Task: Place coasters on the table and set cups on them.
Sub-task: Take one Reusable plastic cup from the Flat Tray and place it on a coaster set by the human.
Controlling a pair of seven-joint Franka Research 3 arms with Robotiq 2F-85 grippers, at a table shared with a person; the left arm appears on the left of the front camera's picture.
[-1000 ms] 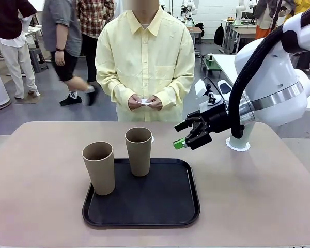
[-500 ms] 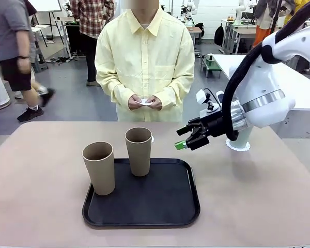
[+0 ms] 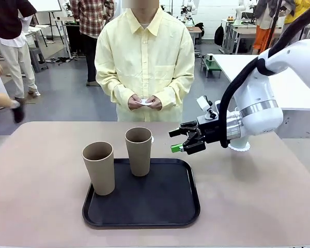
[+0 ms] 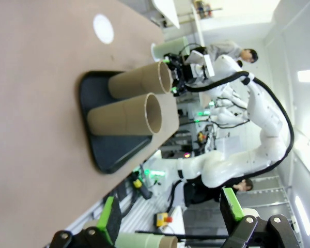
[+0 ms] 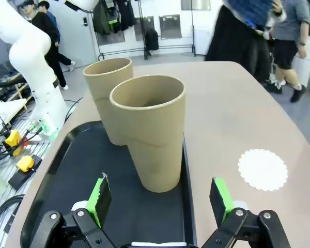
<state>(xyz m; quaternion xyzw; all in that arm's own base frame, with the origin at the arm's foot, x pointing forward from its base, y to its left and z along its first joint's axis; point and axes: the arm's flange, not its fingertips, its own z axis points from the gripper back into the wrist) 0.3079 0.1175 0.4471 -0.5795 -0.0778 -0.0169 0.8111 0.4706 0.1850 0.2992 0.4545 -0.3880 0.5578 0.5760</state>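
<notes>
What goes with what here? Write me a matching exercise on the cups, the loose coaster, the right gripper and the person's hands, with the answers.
Things:
1. brown cups
2. coaster
3. right gripper
4. person's hands

States:
A. open, holding nothing, in the air beside the far cup
B. holding a small white thing at the waist
C. upright on the black tray
D. flat on the table, off the tray

Pairs: 1-C, 2-D, 3-A, 4-B
</notes>
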